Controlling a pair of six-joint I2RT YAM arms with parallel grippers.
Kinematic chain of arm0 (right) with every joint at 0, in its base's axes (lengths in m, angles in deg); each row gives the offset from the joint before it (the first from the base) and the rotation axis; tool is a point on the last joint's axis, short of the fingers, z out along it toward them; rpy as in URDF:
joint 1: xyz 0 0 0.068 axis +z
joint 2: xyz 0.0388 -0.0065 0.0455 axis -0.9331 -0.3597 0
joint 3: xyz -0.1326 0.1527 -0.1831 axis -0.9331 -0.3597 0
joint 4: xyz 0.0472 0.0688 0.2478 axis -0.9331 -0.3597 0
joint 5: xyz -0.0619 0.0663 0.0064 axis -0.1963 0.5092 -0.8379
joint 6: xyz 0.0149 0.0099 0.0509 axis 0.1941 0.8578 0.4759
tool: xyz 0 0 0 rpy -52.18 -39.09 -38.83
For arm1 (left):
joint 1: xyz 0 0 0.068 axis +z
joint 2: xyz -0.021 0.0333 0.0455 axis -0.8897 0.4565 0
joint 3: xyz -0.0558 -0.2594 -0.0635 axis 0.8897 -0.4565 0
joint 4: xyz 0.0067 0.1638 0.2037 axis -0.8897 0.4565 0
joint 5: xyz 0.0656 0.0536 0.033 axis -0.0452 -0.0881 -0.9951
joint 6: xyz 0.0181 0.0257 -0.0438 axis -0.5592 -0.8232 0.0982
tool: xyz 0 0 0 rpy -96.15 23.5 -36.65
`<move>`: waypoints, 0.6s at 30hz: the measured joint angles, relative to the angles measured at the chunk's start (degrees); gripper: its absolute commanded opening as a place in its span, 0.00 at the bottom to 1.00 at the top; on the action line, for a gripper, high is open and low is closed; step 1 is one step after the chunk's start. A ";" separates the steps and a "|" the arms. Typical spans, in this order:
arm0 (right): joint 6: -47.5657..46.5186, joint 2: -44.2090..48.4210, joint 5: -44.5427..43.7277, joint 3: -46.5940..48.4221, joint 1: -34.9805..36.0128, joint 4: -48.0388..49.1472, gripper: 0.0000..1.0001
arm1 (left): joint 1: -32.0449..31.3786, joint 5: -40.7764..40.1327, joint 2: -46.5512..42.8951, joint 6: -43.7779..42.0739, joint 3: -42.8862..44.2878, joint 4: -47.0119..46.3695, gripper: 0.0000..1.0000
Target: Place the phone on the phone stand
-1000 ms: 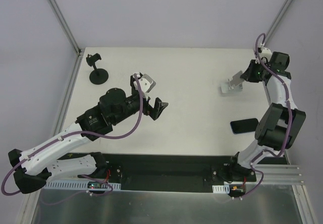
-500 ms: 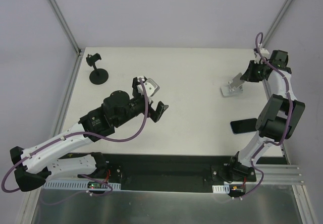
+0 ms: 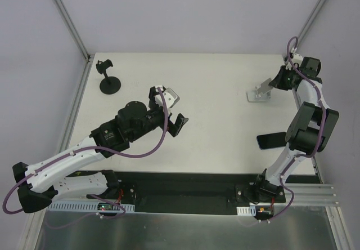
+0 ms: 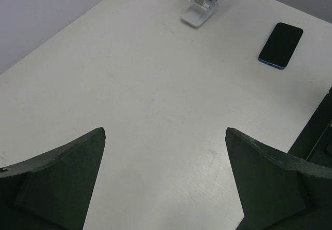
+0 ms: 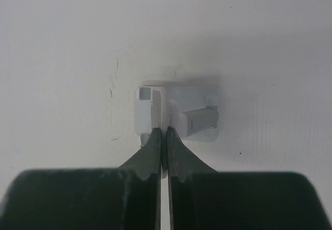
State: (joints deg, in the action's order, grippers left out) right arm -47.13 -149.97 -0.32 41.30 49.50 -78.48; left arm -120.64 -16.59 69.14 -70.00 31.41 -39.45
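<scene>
The silver-white phone stand sits at the back right of the table; it also shows in the left wrist view. My right gripper is shut on the stand's thin tilted back plate, as seen from above in the right wrist view, where the stand rests on the table. The black phone lies flat near the right arm, partly hidden by it, and shows fully in the left wrist view. My left gripper is open and empty over the table's middle.
A black round-based pole stand with a clamp top stands at the back left corner. The white table ends at a black rail along the near edge, where the arm bases are.
My right gripper has shifted the phone stand slightly right and back and turned it a little. My left arm has crept a little to the right, still open.
</scene>
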 measured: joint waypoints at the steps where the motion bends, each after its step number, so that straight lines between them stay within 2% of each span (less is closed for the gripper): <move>1: 0.44 -0.26 0.09 0.00 0.00 0.81 0.00 | 0.00 0.00 0.00 0.00 0.00 -0.02 0.98; 5: 0.87 -1.66 0.31 0.02 0.00 2.56 0.00 | 0.00 -0.02 0.00 0.00 0.00 -0.02 0.98; 7: 0.79 -2.49 0.68 0.37 -0.13 2.99 0.04 | 0.00 0.00 0.00 0.00 0.00 0.00 0.98; 8: 0.68 -2.71 0.87 0.61 -0.22 2.78 0.19 | 0.00 0.00 0.00 0.00 0.00 -0.02 0.98; 10: 0.50 -2.84 1.01 0.90 -0.26 2.40 0.39 | 0.00 0.00 0.00 -0.02 0.00 -0.02 0.98; 11: 0.46 -2.86 0.98 0.98 -0.24 2.25 0.55 | 0.00 0.00 0.00 -0.02 0.00 -0.02 0.98; 13: 0.61 -2.86 0.72 1.14 -0.22 1.64 0.96 | 0.00 0.00 0.00 -0.02 -0.02 -0.02 0.98; 18: 3.91 -2.25 -5.77 2.43 0.33 -3.32 0.96 | 0.00 0.04 0.00 0.00 0.00 -0.02 0.98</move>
State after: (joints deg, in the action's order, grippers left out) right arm -43.22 -152.22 -6.09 43.73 49.83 -81.80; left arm -120.64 -16.55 69.14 -70.00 31.41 -39.47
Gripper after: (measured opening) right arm 0.960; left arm 0.979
